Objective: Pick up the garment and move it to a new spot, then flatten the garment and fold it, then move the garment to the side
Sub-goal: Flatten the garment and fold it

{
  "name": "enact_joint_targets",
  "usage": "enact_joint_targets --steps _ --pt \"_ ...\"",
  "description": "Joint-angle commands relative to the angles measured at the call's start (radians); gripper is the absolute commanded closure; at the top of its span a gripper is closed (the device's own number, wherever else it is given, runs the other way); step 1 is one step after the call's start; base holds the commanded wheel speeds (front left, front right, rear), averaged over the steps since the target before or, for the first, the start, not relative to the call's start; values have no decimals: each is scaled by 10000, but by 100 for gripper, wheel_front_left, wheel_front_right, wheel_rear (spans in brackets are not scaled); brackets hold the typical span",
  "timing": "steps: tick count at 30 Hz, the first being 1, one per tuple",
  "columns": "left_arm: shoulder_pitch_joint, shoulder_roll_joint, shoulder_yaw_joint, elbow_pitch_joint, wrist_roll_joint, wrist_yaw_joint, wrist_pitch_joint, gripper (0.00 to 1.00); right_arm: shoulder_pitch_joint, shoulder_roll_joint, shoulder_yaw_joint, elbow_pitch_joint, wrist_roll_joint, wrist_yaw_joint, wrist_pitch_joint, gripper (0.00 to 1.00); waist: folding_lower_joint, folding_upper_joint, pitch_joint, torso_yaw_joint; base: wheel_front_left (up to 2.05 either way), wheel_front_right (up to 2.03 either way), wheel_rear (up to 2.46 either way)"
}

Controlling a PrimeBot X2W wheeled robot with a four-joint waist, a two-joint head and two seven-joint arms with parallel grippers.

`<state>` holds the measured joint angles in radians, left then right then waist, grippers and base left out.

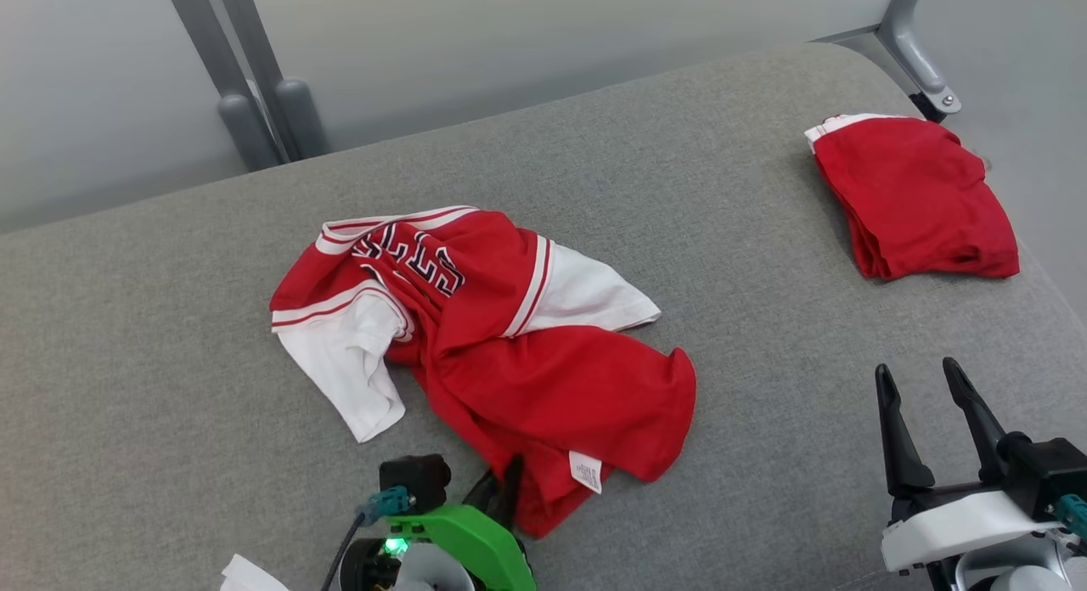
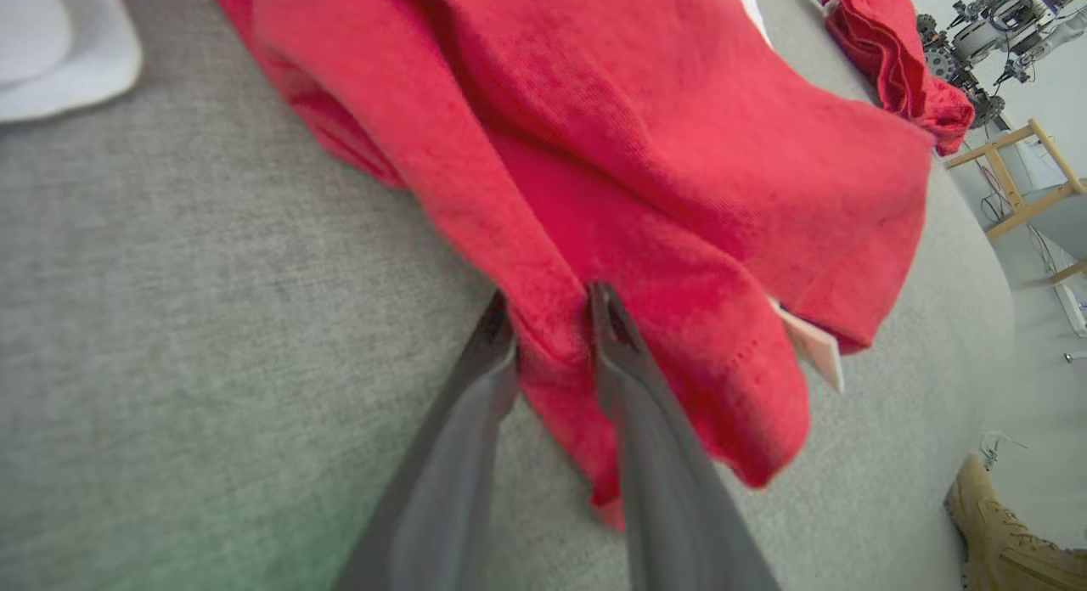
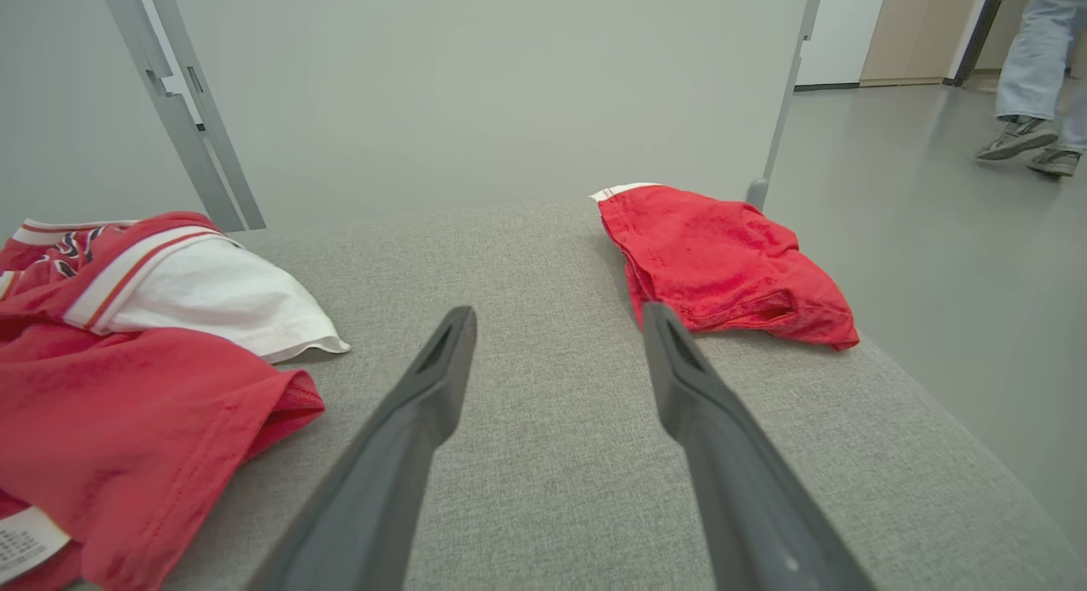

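The left gripper (image 2: 550, 309) is pinching the near hem of the crumpled garment (image 1: 509, 353) lying mid-desk (image 1: 764, 234), likely for lifting; the right gripper (image 1: 921, 379) is hovering spread, well apart.

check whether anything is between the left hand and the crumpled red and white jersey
Nothing visible does: the left hand has a near-hem fold of the crumpled red and white jersey between its fingers.

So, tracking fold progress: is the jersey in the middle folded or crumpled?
Crumpled: the jersey lies bunched in loose rumples, its edges uneven and nothing squared.
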<state>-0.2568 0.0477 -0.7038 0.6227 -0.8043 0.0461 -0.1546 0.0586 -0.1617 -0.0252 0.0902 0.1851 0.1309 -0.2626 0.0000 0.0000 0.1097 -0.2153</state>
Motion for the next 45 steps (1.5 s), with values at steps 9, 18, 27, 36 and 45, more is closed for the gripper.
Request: enact_joint_targets --steps 9,18,27,36,45 --pt "-886 1548 425 -1883 1140 1303 -614 100 232 134 -335 32 131 -4 -29 0 0 0 -148 549 0 0 0" --pt "-637 5639 562 -7074 3016 3411 2721 100 408 226 -268 62 84 -4 -30 0 0 0 -361 978 0 0 0" --pt "462 6662 307 -8087 2915 4112 4448 100 309 252 -213 174 153 -4 -30 0 0 0 -281 966 0 0 0" --pt "-1222 5971 891 -5137 2775 3391 3157 100 -225 24 112 241 214 -4 -30 0 0 0 347 925 0 0 0" --pt "-3467 5038 1138 -305 3148 2867 1062 0 -747 -64 602 501 282 -4 -30 0 0 0 832 514 0 0 0"
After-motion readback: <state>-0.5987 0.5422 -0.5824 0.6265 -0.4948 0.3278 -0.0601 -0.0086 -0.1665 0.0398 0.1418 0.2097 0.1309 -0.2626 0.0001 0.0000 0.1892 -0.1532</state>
